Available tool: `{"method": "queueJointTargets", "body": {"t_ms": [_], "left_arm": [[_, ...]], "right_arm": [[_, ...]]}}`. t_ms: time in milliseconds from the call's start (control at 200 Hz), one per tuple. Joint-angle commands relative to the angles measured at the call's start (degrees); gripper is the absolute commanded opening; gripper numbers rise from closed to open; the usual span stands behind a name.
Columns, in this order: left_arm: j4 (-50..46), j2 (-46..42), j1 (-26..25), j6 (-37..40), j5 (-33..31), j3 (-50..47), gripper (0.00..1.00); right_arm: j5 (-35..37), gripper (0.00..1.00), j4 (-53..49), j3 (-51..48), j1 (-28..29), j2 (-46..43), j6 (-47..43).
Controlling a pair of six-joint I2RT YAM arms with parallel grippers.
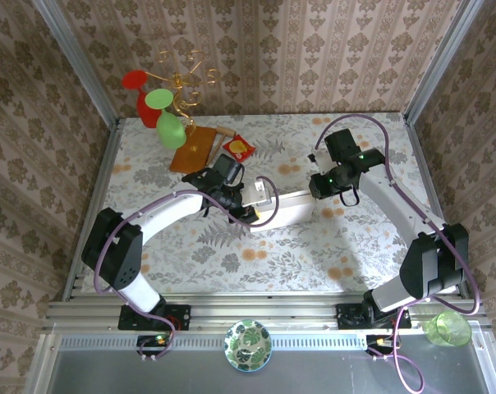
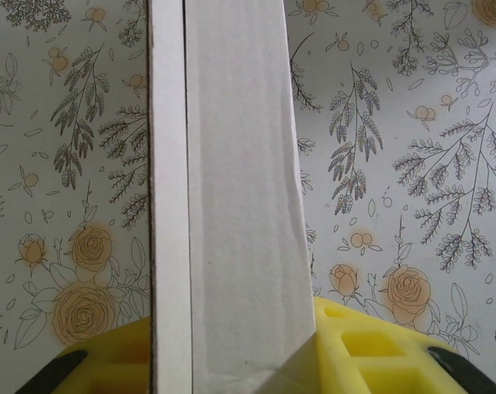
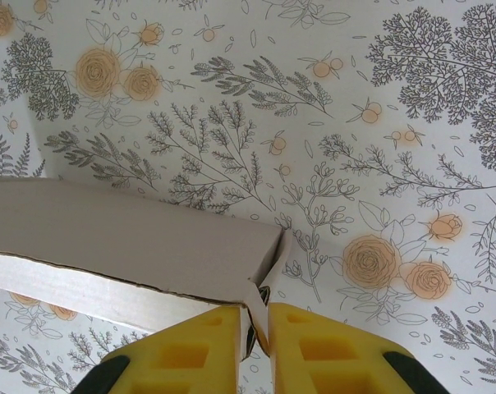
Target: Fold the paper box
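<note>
Over the floral tabletop (image 1: 314,246) between papered walls (image 1: 314,49), left hand (image 2: 231,357) and right hand (image 3: 254,328) pinch the paper box (image 1: 287,208).

Off-white paper box (image 1: 285,209), partly folded, near centre of table (image 1: 231,254); long plain panel, corner flap bent.

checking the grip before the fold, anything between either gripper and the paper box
Nothing visible: the left gripper is closed on the paper box panel, and the right gripper pinches its corner flap.
</note>
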Motion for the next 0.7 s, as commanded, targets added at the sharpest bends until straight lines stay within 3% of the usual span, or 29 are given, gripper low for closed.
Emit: {"method": "queueJointTargets", "body": {"t_ms": [0, 140, 385, 695], "left_arm": [[-2.5, 1.0, 0.5, 0.8, 0.2, 0.8, 0.33], [-2.6, 1.0, 0.5, 0.6, 0.2, 0.8, 0.33], [-2.7, 1.2, 0.8, -0.3, 0.7, 1.2, 0.33], [-3.1, 1.4, 0.8, -0.7, 1.0, 1.6, 0.33]], "right_arm": [[0.8, 0.17, 0.4, -0.1, 0.4, 0.0, -0.1], [0.8, 0.14, 0.5, -0.2, 0.3, 0.0, 0.3], [1.8, 0.17, 1.1, -1.7, 0.3, -1.2, 0.3], [2.1, 0.02, 1.8, -1.6, 0.5, -1.6, 1.3]]}}
